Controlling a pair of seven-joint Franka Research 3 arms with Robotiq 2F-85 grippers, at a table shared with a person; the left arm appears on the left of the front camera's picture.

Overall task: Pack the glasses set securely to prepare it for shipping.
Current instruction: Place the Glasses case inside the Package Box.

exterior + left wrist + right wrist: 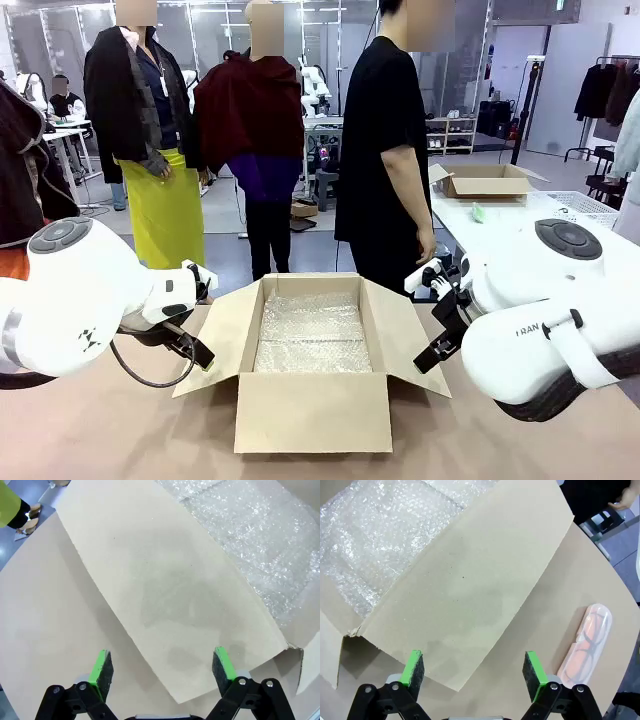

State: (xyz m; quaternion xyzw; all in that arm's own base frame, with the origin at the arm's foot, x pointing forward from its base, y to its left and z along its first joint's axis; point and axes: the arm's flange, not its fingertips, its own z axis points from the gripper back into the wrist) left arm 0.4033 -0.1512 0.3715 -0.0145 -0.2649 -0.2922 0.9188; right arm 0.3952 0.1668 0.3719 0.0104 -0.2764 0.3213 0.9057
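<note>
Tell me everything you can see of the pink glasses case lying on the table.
The pink glasses case is a flat, rounded-oblong shell of what looks like clear plastic, with pink-orange spectacles showing through it. It lies flat on the tan table, outside the cardboard box and apart from its opened flap. Nothing grips it. The right gripper hovers open beside it, and the case's near end sits close to one green pad.

The left arm enters at 9 o'clock, the right arm at 3. The left gripper and right gripper both hold their fingers wide apart.
</note>
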